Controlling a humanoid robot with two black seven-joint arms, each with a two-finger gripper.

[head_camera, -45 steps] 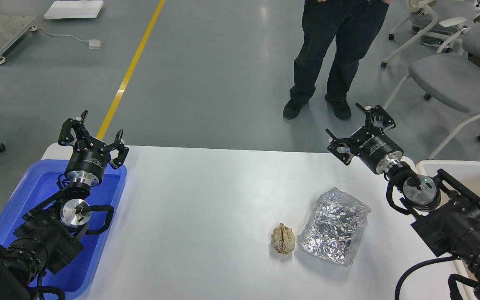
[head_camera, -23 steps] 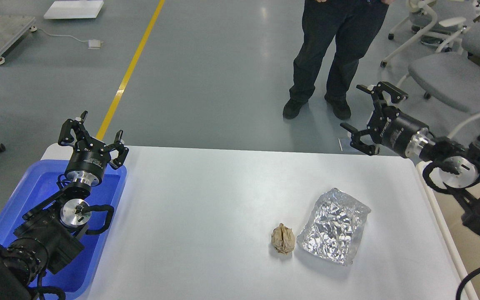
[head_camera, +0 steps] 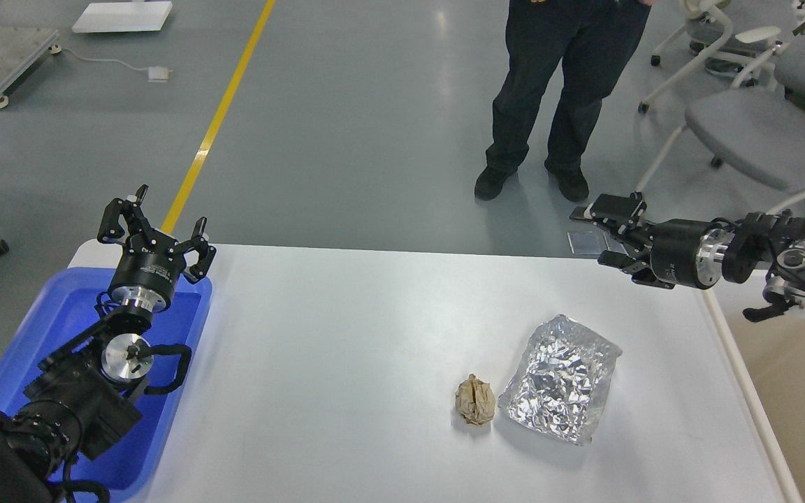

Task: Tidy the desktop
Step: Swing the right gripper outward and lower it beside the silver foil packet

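1. Head view: the left claw [head_camera: 153,227] hangs with fingers spread and empty above the far end of a blue tray [head_camera: 60,321], its arm rising from the lower left corner and pointing away from the robot.
2. At the opposite side, the right claw [head_camera: 608,234] reaches in from the right edge, lying nearly level and pointing left over the far right corner of the desk [head_camera: 332,363]; its fingers stand apart and grip nothing.
3. Between the two claws the white, matte desk lies broad and bare through its left and middle stretches, with rounded far corners.
4. Toward the near right of the desk rest a crumpled brown paper ball [head_camera: 475,399] and, just beside it on the right, a wrinkled silver foil sheet [head_camera: 562,378]; both lie well apart from either claw.
5. Beyond the far edge, a person in dark trousers [head_camera: 557,91] stands on the grey floor, near grey chairs [head_camera: 759,126] at upper right; a yellow floor line [head_camera: 217,119] runs at upper left.
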